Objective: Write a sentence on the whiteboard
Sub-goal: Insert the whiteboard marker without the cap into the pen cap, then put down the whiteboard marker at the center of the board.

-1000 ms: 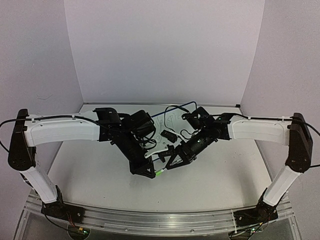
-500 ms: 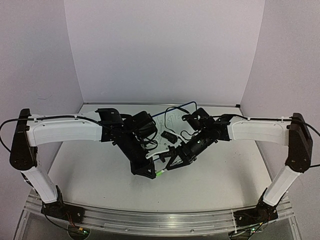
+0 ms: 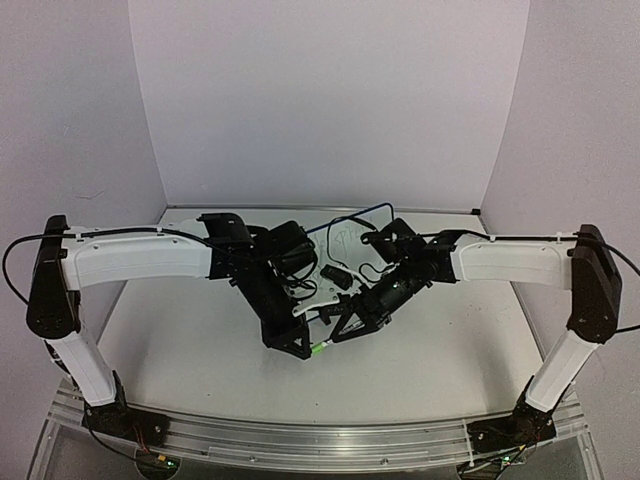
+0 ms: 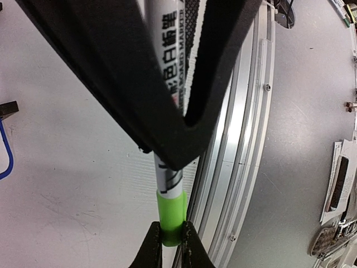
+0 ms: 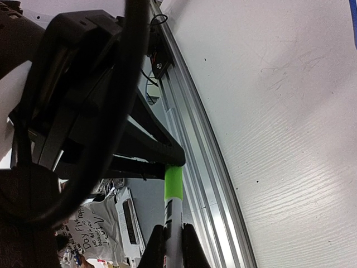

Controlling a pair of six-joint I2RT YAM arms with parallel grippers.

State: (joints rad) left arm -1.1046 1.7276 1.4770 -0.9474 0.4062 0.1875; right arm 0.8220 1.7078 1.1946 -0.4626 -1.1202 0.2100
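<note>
The small white rectangular whiteboard (image 3: 347, 238) with a thin dark-blue rounded frame sits on the white table (image 3: 190, 340), largely hidden behind the two wrists. Faint thin green handwriting (image 3: 343, 233) on the whiteboard is too small to read. On the near side of the whiteboard the arms meet tip to tip over the table. The left gripper (image 4: 170, 245) is clenched on the bright green cap (image 4: 170, 215) of a white plastic marker (image 4: 166, 67). The right gripper (image 5: 170, 245) is clamped on the marker's barrel. The marker hangs clear of the whiteboard. Neither gripper touches the whiteboard. A ribbed aluminium rail (image 3: 300, 440) runs along the table edge farthest from the whiteboard.
</note>
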